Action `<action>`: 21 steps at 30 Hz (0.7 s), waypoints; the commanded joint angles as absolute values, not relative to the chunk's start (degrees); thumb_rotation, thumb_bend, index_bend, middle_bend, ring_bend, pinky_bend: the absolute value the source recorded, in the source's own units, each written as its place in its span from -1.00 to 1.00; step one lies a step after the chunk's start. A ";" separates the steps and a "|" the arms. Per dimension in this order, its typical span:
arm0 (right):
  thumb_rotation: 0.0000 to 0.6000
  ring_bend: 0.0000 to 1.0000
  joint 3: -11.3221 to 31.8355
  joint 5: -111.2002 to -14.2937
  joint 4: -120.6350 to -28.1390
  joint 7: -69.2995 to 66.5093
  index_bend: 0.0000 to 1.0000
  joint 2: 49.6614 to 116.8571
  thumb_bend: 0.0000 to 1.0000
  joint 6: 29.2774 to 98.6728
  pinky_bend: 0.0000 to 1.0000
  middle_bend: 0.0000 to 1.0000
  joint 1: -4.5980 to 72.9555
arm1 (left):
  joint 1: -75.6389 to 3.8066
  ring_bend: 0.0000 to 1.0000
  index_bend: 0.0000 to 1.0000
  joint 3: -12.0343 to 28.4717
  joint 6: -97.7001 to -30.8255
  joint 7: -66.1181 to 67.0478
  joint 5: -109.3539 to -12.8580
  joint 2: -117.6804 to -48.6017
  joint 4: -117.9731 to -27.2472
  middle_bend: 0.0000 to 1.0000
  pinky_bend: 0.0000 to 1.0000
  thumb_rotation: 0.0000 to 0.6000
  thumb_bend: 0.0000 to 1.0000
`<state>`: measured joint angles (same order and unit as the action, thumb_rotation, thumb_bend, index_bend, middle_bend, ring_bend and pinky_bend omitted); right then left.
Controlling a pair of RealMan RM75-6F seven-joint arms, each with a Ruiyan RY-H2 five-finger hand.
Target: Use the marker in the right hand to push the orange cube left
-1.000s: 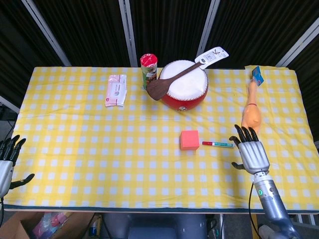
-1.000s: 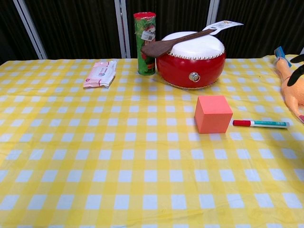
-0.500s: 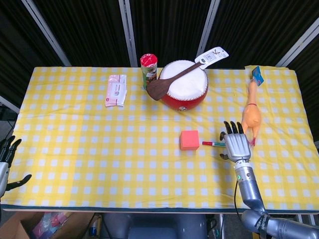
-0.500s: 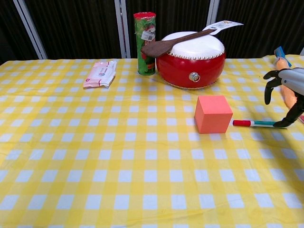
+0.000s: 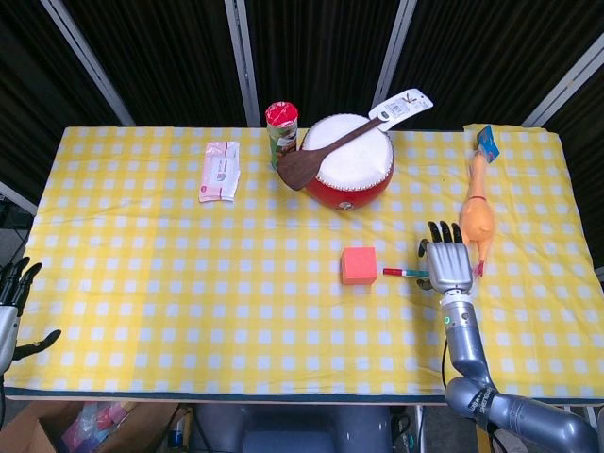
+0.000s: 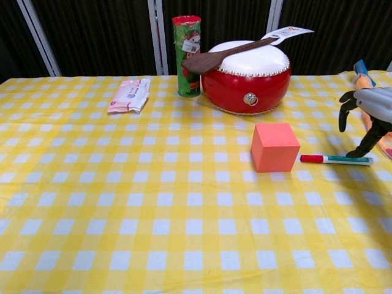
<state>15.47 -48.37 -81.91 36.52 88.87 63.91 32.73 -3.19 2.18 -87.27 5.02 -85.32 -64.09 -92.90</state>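
Observation:
The orange cube [image 5: 359, 265] [image 6: 274, 147] sits on the yellow checked cloth right of centre. A marker [image 5: 407, 273] [image 6: 335, 160] with a red cap and green barrel lies flat just right of it, cap end towards the cube and almost touching it. My right hand [image 5: 448, 263] [image 6: 366, 116] hovers over the marker's far right end with its fingers spread and pointing down, holding nothing; the thumb tip is close to the barrel. My left hand [image 5: 13, 297] is open, off the table's left front corner and far from both objects.
A red drum [image 5: 349, 170] with a wooden spatula [image 5: 321, 156] across it stands behind the cube. A chips can [image 5: 282, 132] and a wipes pack [image 5: 220, 171] lie further left. A rubber chicken [image 5: 476, 217] lies just right of my right hand.
My right hand has come from a little further right to the marker's right end, then edged slightly further back. The marker and cube have not moved.

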 commanded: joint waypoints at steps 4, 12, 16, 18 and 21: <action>1.00 -1.00 15.77 -47.21 -80.39 35.16 -0.03 89.12 -0.64 63.06 -1.00 -0.76 33.18 | -3.32 -1.00 -1.00 2.49 -86.81 4.49 -84.61 -63.83 -93.12 -1.00 -1.00 1.00 -1.00; 1.00 -1.00 15.09 -46.43 -77.84 34.09 -0.03 90.26 -0.60 61.66 -1.00 -0.76 33.70 | -3.44 -1.00 -1.00 2.42 -86.42 4.40 -84.60 -63.67 -93.34 -1.00 -1.00 1.00 -1.00; 1.00 -1.00 14.63 -46.03 -76.45 33.67 -0.03 91.16 -0.59 61.03 -1.00 -0.76 33.94 | -3.47 -1.00 -1.00 2.54 -86.32 4.28 -84.38 -63.63 -93.39 -1.00 -1.00 1.00 -1.00; 1.00 -1.00 14.47 -45.84 -75.81 33.49 -0.03 91.55 -0.58 60.74 -1.00 -0.76 34.05 | -3.48 -1.00 -1.00 2.55 -86.22 4.24 -84.27 -63.60 -93.37 -1.00 -1.00 1.00 -1.00; 1.00 -1.00 14.31 -45.58 -74.57 33.23 -0.03 92.23 -0.55 60.30 -1.00 -0.76 34.30 | -3.53 -1.00 -1.00 2.57 -86.09 4.11 -84.22 -63.54 -93.37 -1.00 -1.00 1.00 -1.00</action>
<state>14.39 -45.73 -75.01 33.39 91.92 60.53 34.16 -3.53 2.57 -86.09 4.11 -84.21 -63.55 -93.38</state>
